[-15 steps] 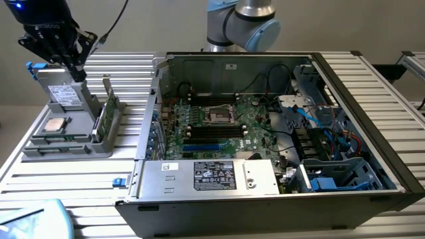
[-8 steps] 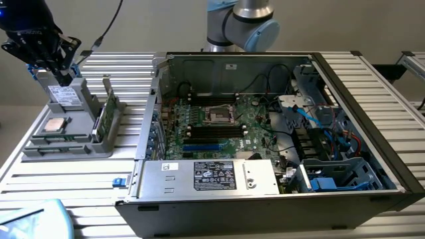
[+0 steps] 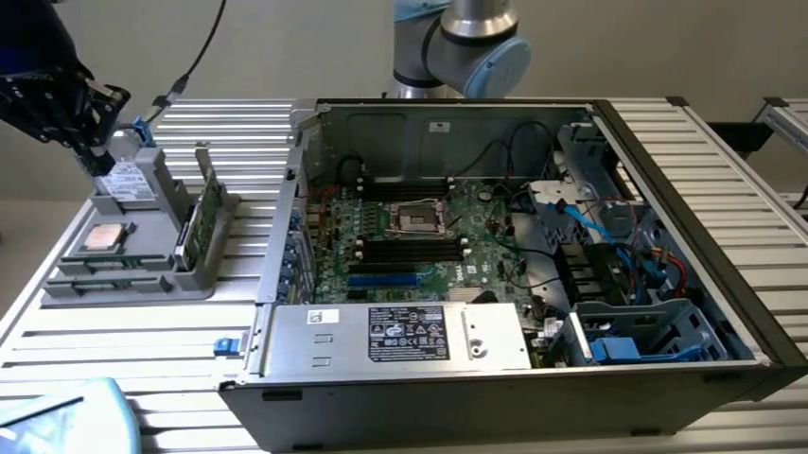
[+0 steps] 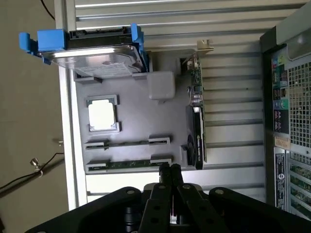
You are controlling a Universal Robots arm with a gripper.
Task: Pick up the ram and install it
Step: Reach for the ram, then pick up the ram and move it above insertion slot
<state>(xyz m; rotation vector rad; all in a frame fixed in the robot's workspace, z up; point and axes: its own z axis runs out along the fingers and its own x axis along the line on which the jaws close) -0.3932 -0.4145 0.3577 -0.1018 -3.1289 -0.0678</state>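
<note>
The ram (image 4: 130,164) is a thin dark-green stick lying on edge in the outer slot of the grey tray (image 4: 131,121), beside a second, darker slot. In the exterior view the ram (image 3: 104,282) sits at the tray's near end. My gripper (image 4: 169,169) hangs above the tray with its black fingers pressed together, holding nothing. Its tips sit just off the ram's edge in the wrist view. In the exterior view my gripper (image 3: 91,156) is high over the tray's far end, at the exterior view's left.
The tray also holds a square silver processor (image 4: 102,115), a hard drive in blue brackets (image 4: 92,46) and an upright graphics card (image 4: 197,121). The open computer case (image 3: 531,255) lies at the exterior view's right, its motherboard showing black memory slots (image 3: 404,248).
</note>
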